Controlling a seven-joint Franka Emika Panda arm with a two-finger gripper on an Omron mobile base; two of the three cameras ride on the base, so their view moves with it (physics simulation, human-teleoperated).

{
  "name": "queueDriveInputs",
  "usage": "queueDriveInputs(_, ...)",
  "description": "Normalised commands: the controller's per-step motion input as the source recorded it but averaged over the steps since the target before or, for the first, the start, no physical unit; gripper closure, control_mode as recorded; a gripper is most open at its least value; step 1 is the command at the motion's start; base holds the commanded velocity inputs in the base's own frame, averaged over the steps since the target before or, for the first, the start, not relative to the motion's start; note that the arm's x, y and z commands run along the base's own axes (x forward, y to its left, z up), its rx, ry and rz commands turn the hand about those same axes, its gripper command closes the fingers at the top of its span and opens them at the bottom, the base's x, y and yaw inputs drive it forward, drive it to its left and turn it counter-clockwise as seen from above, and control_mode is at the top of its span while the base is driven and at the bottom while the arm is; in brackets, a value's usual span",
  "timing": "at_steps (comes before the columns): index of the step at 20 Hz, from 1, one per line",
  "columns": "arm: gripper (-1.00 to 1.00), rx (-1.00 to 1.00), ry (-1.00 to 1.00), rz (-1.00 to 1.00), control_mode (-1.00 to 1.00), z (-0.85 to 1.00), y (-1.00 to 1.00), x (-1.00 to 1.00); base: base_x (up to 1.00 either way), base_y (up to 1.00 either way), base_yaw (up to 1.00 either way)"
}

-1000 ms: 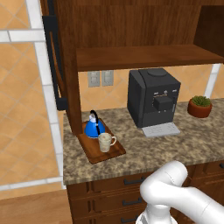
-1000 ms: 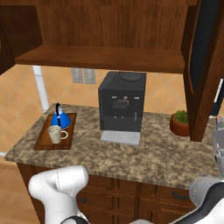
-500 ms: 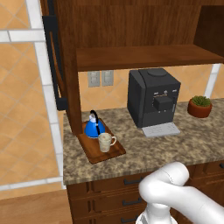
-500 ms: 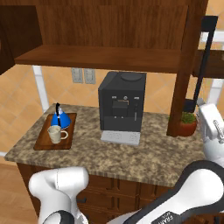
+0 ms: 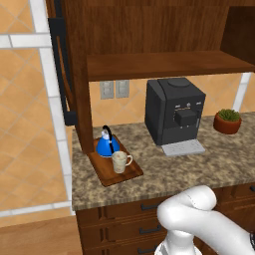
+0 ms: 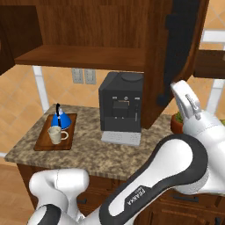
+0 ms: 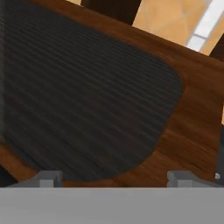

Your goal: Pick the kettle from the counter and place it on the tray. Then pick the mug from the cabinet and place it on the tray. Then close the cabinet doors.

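The blue kettle (image 5: 106,145) (image 6: 59,119) and the cream mug (image 5: 119,162) (image 6: 55,135) both stand on the wooden tray (image 5: 103,173) (image 6: 41,143) at the left end of the granite counter (image 5: 164,172). My gripper (image 7: 113,178) is open with nothing between its fingers. It is pressed close to the dark arched glass of the right cabinet door (image 7: 87,92) (image 6: 180,52). That door stands partly swung in, with my white hand (image 6: 188,103) right behind it. The left cabinet door (image 5: 74,79) stands open, edge-on. The cabinet shelf (image 5: 164,64) is bare.
A big black coffee machine (image 5: 174,117) (image 6: 121,107) stands mid-counter under the shelf. A potted plant (image 5: 227,121) sits at the right end. My arm's elbow (image 6: 176,176) bulks low in front of the drawers. Tiled wall lies left of the cabinet.
The right cabinet door has swung leftward toward the cabinet, and my hand has come into the right base view behind it. Kettle, mug and tray have not moved.
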Motion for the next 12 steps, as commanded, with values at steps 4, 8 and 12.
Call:
queueDriveInputs(4,-1.0,0.0,0.21,0.1,-1.0,0.22,0.48,0.32,0.0,0.0,0.0)
queueDriveInputs(8,-1.0,0.0,0.14,0.14,-1.0,0.01,0.56,0.59,0.0,0.0,0.0)
queueDriveInputs(12,-1.0,0.0,0.12,0.13,-1.0,0.0,0.57,0.66,0.0,0.0,0.0)
